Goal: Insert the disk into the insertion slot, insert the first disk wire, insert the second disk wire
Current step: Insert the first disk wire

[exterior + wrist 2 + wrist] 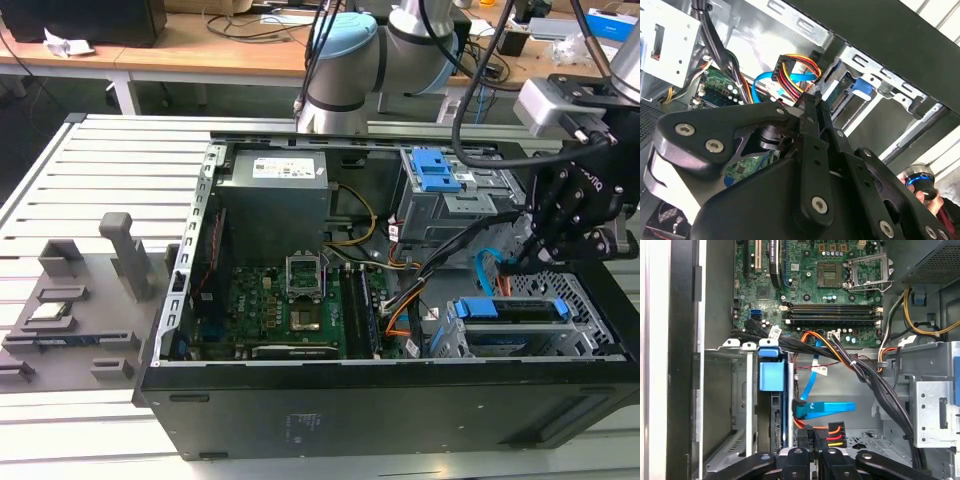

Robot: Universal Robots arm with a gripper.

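The disk [505, 310], silver in a bright blue carrier, sits inside the insertion slot [455, 342], the ribbed metal cage at the case's near right corner. In the first wrist view the carrier's blue tab [771, 375] stands at the cage mouth [747, 405]. My gripper [515, 262] hangs just behind the cage. Its fingers [812, 437] are shut beside the dark plug of the first disk wire [834, 430], the red, orange and black bundle [790, 67]. The light-blue second disk wire [827, 409] loops loose right beside it [757, 82].
A taller grey cage with blue tabs [440, 175] stands behind the gripper. A thick black cable bundle [875, 385] runs across the gap between the cages. The motherboard [290, 300] and power supply [275, 200] fill the case's left half. A grey parts fixture [70, 300] lies outside.
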